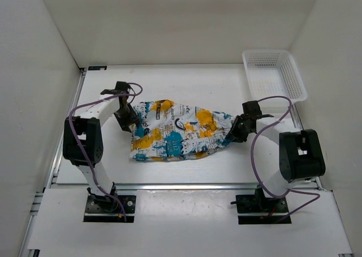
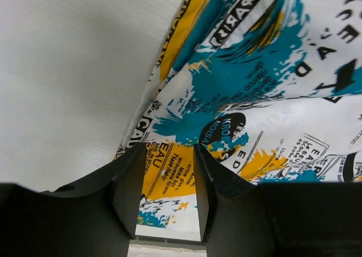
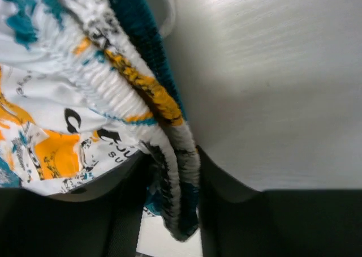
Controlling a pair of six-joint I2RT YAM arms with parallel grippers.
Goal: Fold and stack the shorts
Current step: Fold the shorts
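Overhead view of a white surface (image 1: 186, 81) with two robot arms at its near edge. The task looks barely begun. The shorts (image 1: 178, 132) lie stretched out sideways in the middle of the surface, a little closer to the near edge. They form one rumpled piece, with no neat fold that can be made out and nothing stacked, so folding and stacking both appear to be left to do. On the left, the left arm (image 1: 93, 112) rises from its base, arches over and reaches down to the left end of the shorts, on the side of the surface's left edge. Its wrist camera shows the left fingers (image 2: 127, 197) a narrow gap apart, with printed cloth showing in the gap. Whether they pinch the cloth or only stand over it cannot be told. On the right, the right arm (image 1: 271, 129) bends low from its base and reaches leftward to the right end of the shorts. Its wrist camera shows the right fingers (image 3: 237, 223) closed on the bunched elastic waistband (image 3: 141, 93), which fills the space between them. Each arm is thus at one end of the shorts, with the cloth lying between them. A white mesh basket (image 1: 298, 81) sits at the far right corner of the surface, well apart from the shorts.
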